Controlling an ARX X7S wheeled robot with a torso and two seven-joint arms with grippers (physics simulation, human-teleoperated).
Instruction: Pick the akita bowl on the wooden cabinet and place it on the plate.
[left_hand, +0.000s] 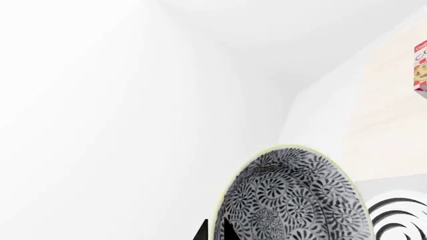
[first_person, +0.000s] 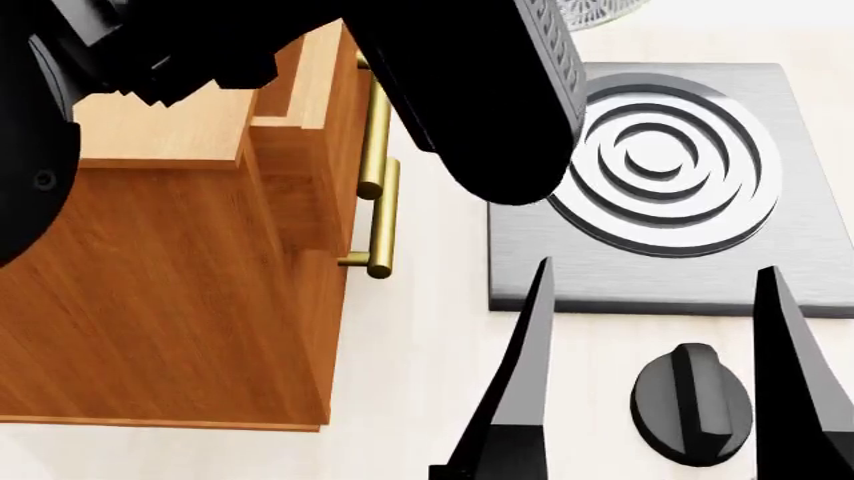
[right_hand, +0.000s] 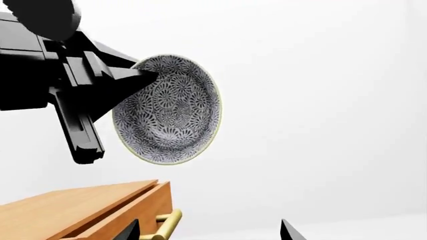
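The akita bowl (right_hand: 170, 107), white with a dense dark leafy pattern, hangs in the air tipped on its side, higher than the wooden cabinet (right_hand: 73, 207) and to the right of it. My left gripper (right_hand: 148, 76) is shut on the bowl's rim. In the left wrist view the rim of the bowl (left_hand: 293, 200) sits between the two dark fingertips of the left gripper (left_hand: 215, 232). Only a sliver of the bowl (first_person: 603, 10) shows past my left arm in the head view. My right gripper (first_person: 654, 270) stands open and holds nothing, over the stove next to the cabinet (first_person: 160, 300). The plate is out of view.
A grey stove plate with a ringed burner (first_person: 667, 160) lies right of the cabinet, with a black knob (first_person: 690, 403) in front of it. Brass bar handles (first_person: 380, 190) stick out from the cabinet's drawers. A red-printed box (left_hand: 420, 67) stands far off.
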